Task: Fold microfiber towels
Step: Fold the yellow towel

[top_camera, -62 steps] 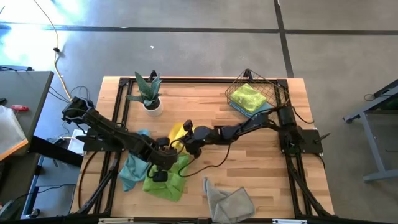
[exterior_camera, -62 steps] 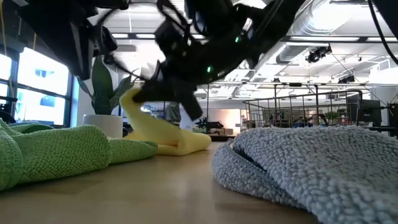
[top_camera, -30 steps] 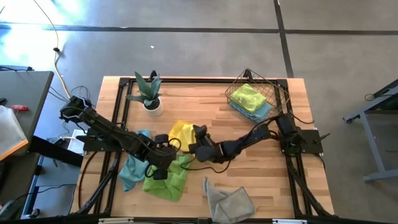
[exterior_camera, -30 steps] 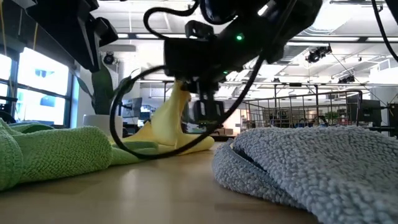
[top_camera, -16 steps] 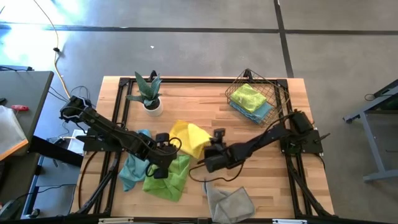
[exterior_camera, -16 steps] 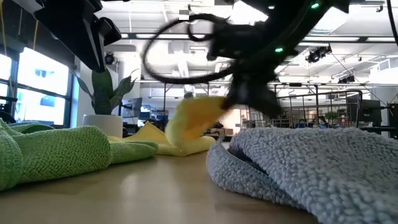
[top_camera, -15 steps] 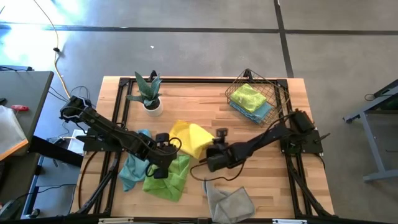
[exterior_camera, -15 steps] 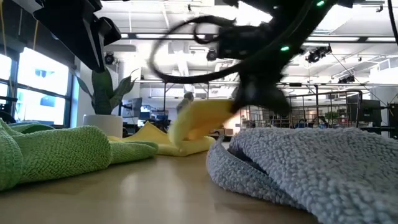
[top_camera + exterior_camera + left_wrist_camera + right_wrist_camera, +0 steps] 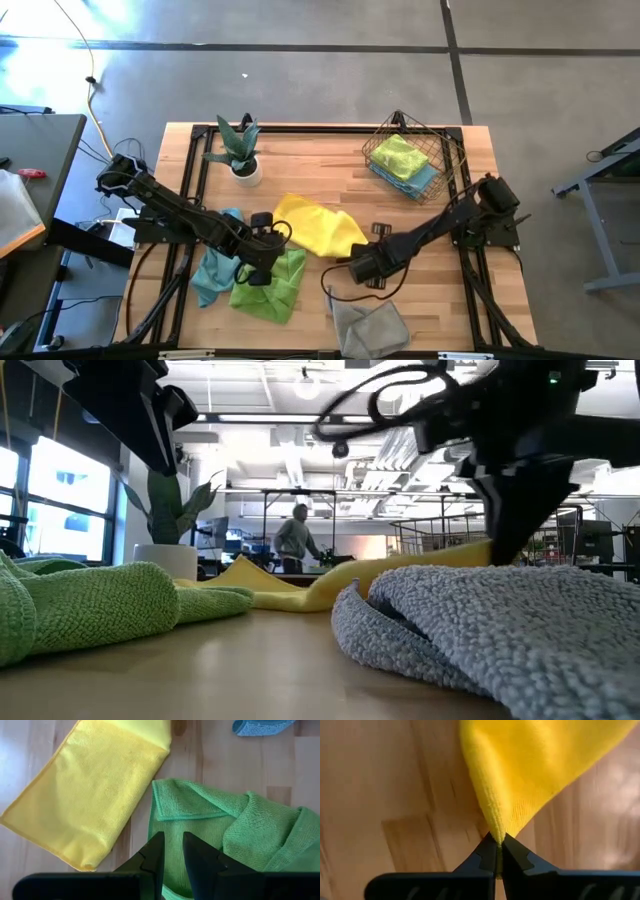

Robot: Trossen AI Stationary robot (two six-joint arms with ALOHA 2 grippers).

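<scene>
At the table's near edge, a grey towel (image 9: 368, 325) lies crumpled, filling the foreground of the low view (image 9: 500, 630). Just beyond it, the right gripper (image 9: 362, 262) has its fingers pinched shut on one corner of the yellow towel (image 9: 318, 226), the cloth's tip caught between the closed fingertips in the right wrist view (image 9: 496, 851). From that corner the yellow towel (image 9: 540, 755) runs away across the wooden table (image 9: 330, 165) toward the left arm, lying stretched out and mostly flat; in the low view it shows as a low yellow band (image 9: 330, 582) behind the grey cloth.

To the left, a lime green towel (image 9: 268, 285) sits bunched near the front edge, partly overlapping a teal-blue towel (image 9: 208, 270). The left gripper (image 9: 262, 235) is above the green towel's far edge, its fingers only narrowly apart and closed on nothing; its wrist view shows the fingertips (image 9: 171, 851) over green cloth (image 9: 220, 830), with the yellow towel (image 9: 95, 790) lying just beside and not touching them.

Farther back, a potted plant (image 9: 239, 148) stands near the far left corner, and a copper wire basket (image 9: 412, 152) at the far right holds a green towel (image 9: 400, 155) on top of a blue one (image 9: 425, 178). In the room beyond the table, a person (image 9: 295, 542) stands.
</scene>
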